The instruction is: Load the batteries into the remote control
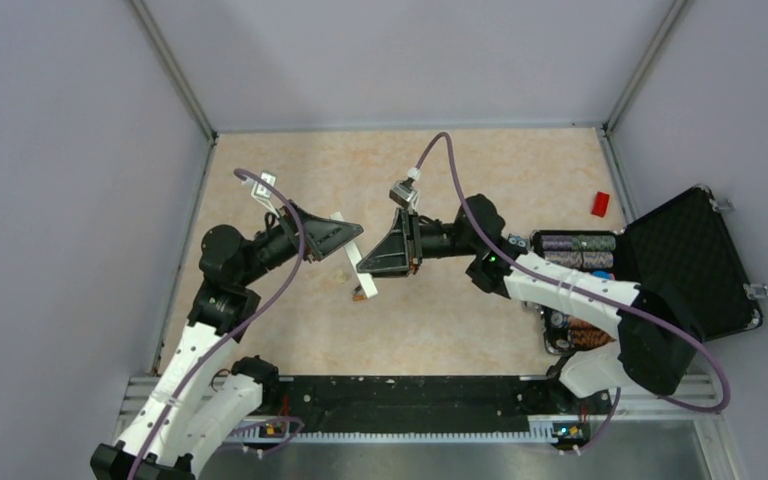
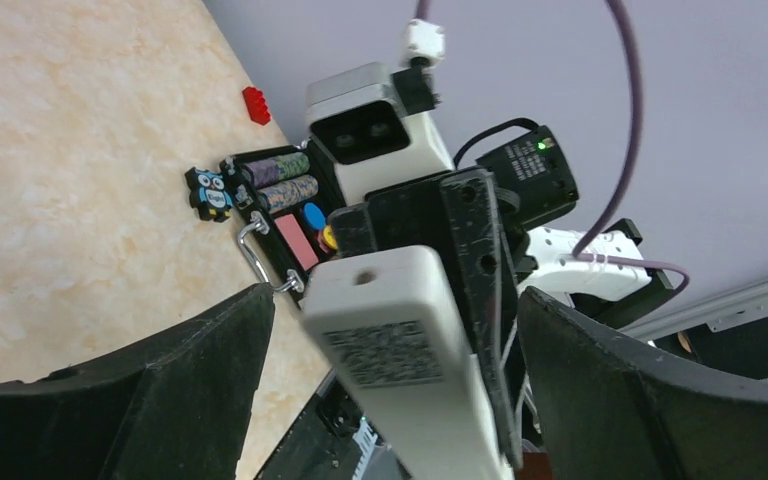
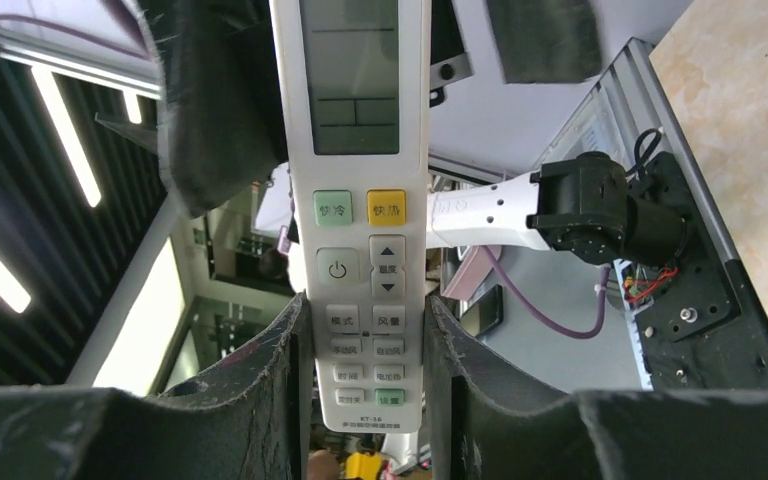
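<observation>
From above, we see the remote control (image 1: 367, 283) lifted off the beige table (image 1: 480, 170), about mid-table between the two arms. The right gripper (image 1: 370, 262) is clamped on it. The left gripper (image 1: 348, 242) meets it from the other side. A black case (image 1: 695, 260) lies open at the right, with striped chip rolls (image 1: 575, 243) beside its lid. A red block (image 1: 600, 203) lies near it on the table.

Through the left wrist camera we look at the remote's back, with a printed code label (image 2: 385, 352). The left fingers (image 2: 180, 390) stand spread wide on either side of it. We see a gap on both sides, so this gripper is released and holds nothing.

Through the right wrist camera the remote faces us, grey display (image 3: 354, 80) at the top and buttons below. The right fingers (image 3: 260, 390) pinch its lower, button end from both edges. The left gripper's dark fingers flank the display end.
</observation>
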`<state>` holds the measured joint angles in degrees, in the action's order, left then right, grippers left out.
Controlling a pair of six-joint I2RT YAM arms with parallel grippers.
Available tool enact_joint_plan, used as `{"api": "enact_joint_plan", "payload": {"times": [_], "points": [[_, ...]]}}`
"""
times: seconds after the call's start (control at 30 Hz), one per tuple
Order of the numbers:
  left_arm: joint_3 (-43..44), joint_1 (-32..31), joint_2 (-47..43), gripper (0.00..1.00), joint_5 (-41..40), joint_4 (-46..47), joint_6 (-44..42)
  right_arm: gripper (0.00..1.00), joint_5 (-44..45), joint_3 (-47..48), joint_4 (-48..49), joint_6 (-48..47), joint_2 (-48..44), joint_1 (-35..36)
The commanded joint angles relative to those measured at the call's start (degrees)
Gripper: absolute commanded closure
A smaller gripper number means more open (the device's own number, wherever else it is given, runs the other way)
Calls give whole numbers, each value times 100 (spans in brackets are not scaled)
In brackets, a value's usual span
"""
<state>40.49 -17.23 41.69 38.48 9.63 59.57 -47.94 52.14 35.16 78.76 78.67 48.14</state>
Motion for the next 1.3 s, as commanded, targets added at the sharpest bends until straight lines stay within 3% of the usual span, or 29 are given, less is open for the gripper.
{"api": "enact_joint_plan", "payload": {"times": [0.0,0.33,0.47,0.63,0.73,0.83,0.93,1.03,1.27], "points": [[-77,-59,-195,7,23,495,191,83,102,-46,920,384,144,95],[-378,-99,-316,60,-1,188,408,81,366,19,615,394,261,99],[-302,-122,-301,100,-306,-245,356,70,552,24,103,242,270,98],[308,-122,-74,100,-1204,-1912,45,27,1484,16,-1420,-915,-161,101],[803,-123,219,100,-1935,-3287,32,13,1865,48,-1744,-1428,-324,104],[1122,-131,553,100,-2250,-3903,92,9,2290,368,-2416,-2211,-362,217],[1318,-131,850,100,-2479,-4257,170,9,3256,1023,-3765,-3263,-255,559],[1434,-140,1047,100,-2563,-4397,228,9,4013,1400,-4487,-3849,-59,887],[1401,-148,1095,100,-2717,-4461,375,19,4734,1666,-4754,-4434,533,1274]]}}
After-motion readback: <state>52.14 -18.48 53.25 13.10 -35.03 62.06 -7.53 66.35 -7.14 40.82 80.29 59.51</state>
